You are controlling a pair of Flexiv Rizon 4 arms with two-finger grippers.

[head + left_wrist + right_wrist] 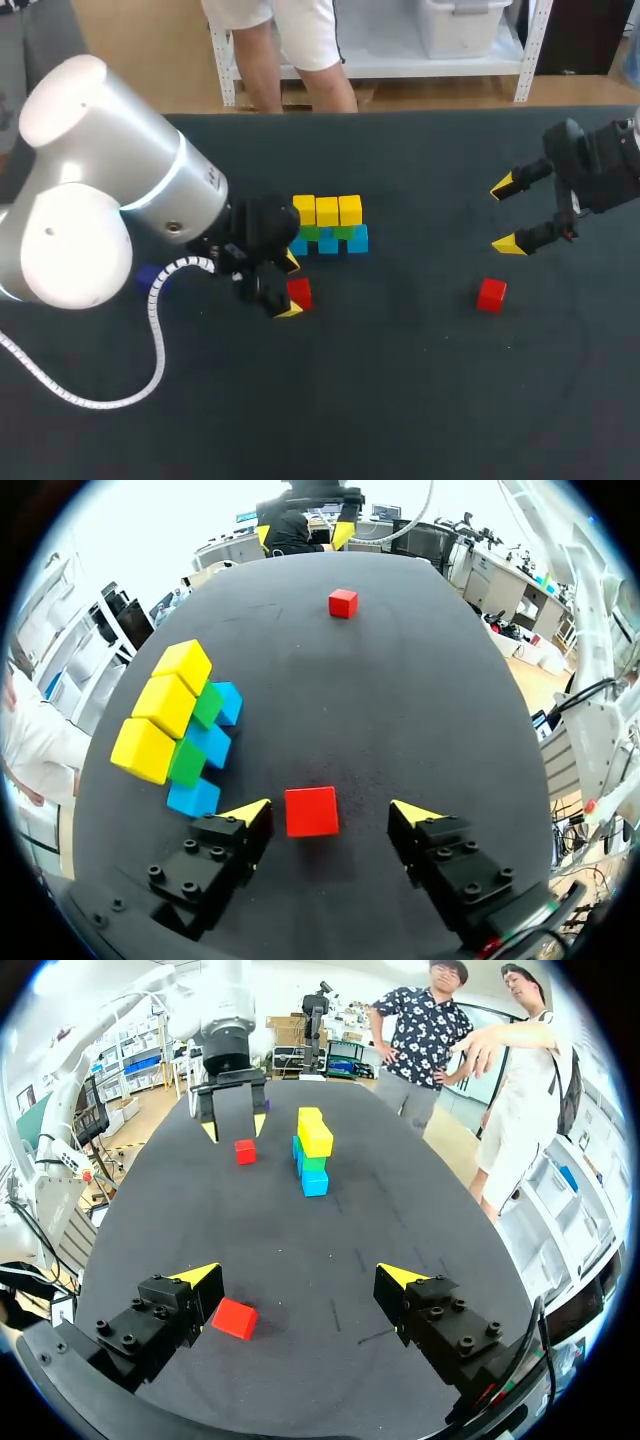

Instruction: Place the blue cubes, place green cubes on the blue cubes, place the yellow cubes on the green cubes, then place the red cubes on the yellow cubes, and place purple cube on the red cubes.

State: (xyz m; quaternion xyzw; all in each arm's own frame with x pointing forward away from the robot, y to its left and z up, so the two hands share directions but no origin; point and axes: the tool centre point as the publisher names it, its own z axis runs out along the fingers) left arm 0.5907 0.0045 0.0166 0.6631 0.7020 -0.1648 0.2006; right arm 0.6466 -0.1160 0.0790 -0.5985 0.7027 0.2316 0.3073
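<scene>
Table (430,400): one large top, filling nearly the whole head view. Surface covered in a dark cloth (400,440), near black and slightly greenish, matte, with a fine grain.

Far edge (420,110) of the table is straight and runs side to side; the cloth reaches right up to it. Both wrist views show the same dark covering across the whole table.

Short dark dashes (336,1315) lie on the cloth toward the table's middle. A faint curved scuff (575,335) lies toward the table's right side.

Light even and diffuse, from overhead. Shadows on the table short and soft-edged. Slight grey sheen on the cloth toward the table's far end, left wrist view.
</scene>
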